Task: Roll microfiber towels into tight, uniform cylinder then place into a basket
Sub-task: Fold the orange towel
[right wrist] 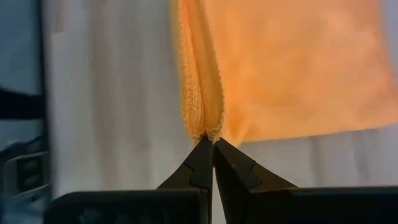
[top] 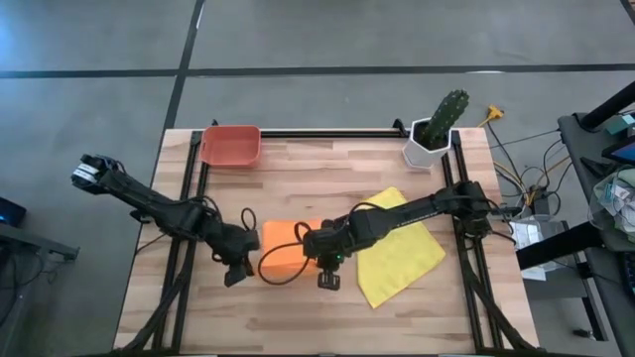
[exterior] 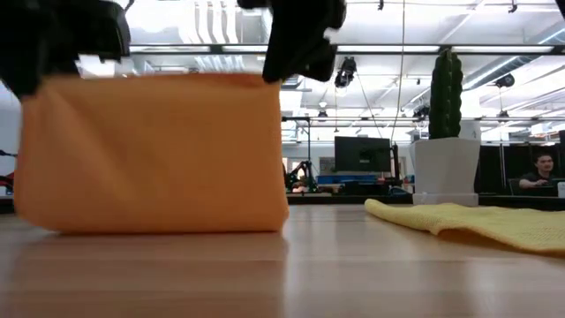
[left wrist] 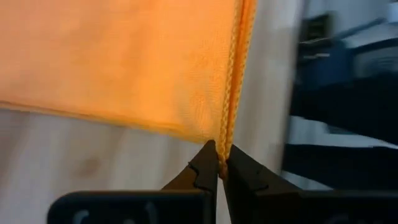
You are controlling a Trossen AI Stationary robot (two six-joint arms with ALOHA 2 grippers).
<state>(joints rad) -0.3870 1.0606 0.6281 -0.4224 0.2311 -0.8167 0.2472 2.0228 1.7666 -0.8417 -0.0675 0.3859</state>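
Orange towel (top: 288,250) hung between grippers: left gripper (left wrist: 220,167) & right gripper (right wrist: 211,142) each pinched onto an upper corner; lower edge apparently touching table (top: 327,169).

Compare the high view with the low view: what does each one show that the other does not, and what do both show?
Only the high view shows the red basket at the table's far edge, empty, and the two arms reaching to the orange towel.

Only the low view shows that towel hanging as a sheet, its lower edge on the table, and the room behind.

Both show the yellow towel lying flat, the cactus pot, and the left gripper and right gripper shut on the orange towel's edge.
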